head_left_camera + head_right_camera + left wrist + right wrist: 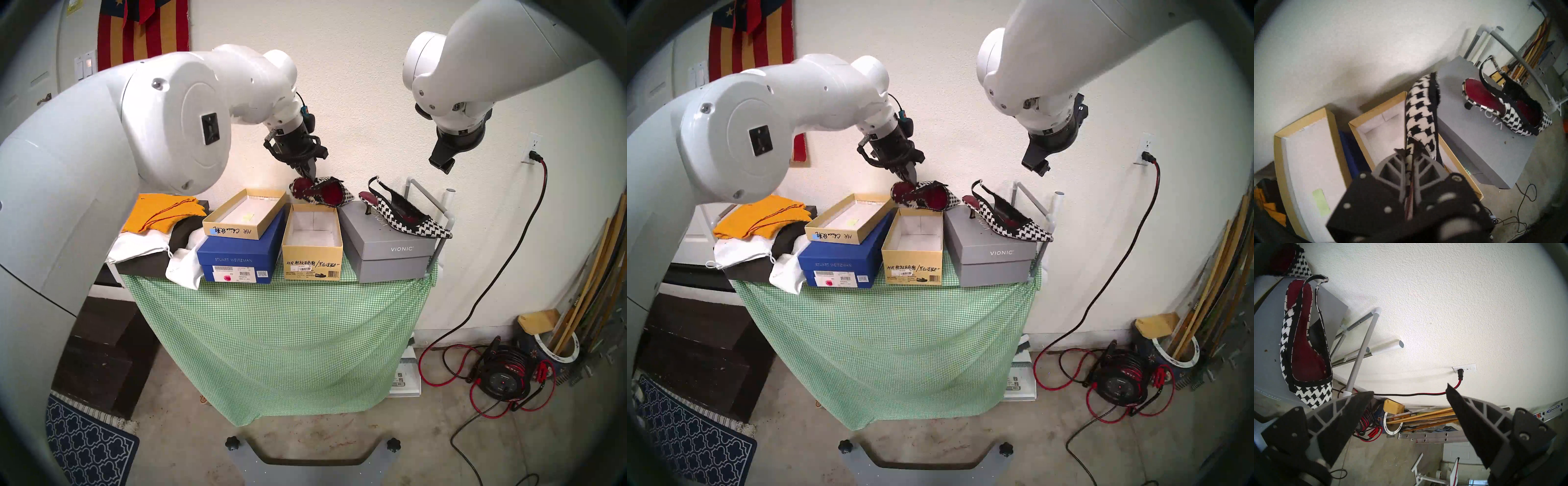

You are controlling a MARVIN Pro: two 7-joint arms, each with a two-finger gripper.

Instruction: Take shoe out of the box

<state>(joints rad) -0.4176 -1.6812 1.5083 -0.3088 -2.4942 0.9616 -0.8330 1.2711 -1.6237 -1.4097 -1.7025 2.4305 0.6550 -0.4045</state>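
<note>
The left end effector is clamped shut on the rim of a black-and-white houndstooth slingback shoe with a dark red lining, gripping it near the heel end. The shoe hangs just above the far edge of the deep tan-yellow cardboard shoe box with a white inside and handwritten black characters on its front, clear of the rim as far as the head views show. Its long axis runs roughly level from the grip toward the right, the pointed toe reaching over the far-left corner of the grey cardboard box marked VIONIC, where the matching houndstooth shoe already stands. From the left wrist view, the held shoe stretches straight away from the fingers, over the box's open white inside. The right end effector hangs wide open and empty, above and to the right of the grey box, well apart from the held shoe. The left arm, which has the shoe, is the one to carry it.
</note>
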